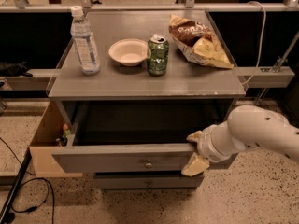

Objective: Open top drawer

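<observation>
The top drawer of the grey cabinet stands pulled well out, showing its dark, plain inside. A small round metal knob sits at the centre of its front. My gripper is at the right end of the drawer front. One tan finger lies over the top edge on the inside and the other finger is on the outside, swung away from the front panel, so it is not clamped between them. My white arm reaches in from the right.
On the cabinet top stand a water bottle, a white bowl, a green can and a chip bag. A narrower drawer sits shut below. A cardboard box and a floor cable are at left.
</observation>
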Controlling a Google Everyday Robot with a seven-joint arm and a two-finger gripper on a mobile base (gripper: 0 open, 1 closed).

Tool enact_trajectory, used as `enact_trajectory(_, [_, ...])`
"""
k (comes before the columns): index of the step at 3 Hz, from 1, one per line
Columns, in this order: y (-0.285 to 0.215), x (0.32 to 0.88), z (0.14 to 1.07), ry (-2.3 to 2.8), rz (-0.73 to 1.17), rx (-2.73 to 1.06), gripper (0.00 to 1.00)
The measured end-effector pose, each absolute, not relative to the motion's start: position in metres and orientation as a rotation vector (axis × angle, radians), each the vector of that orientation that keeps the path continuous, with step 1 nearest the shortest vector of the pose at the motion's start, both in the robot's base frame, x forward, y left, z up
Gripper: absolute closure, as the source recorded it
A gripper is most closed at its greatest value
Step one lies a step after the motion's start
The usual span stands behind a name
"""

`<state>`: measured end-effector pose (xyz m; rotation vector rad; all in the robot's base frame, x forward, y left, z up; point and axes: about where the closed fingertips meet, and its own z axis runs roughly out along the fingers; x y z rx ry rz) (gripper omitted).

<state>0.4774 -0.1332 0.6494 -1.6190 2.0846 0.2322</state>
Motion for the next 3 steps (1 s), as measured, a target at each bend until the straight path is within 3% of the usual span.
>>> enact_trajectory(3, [-0.135,0.441,0.647,2.062,0.269,-1.631,0.79])
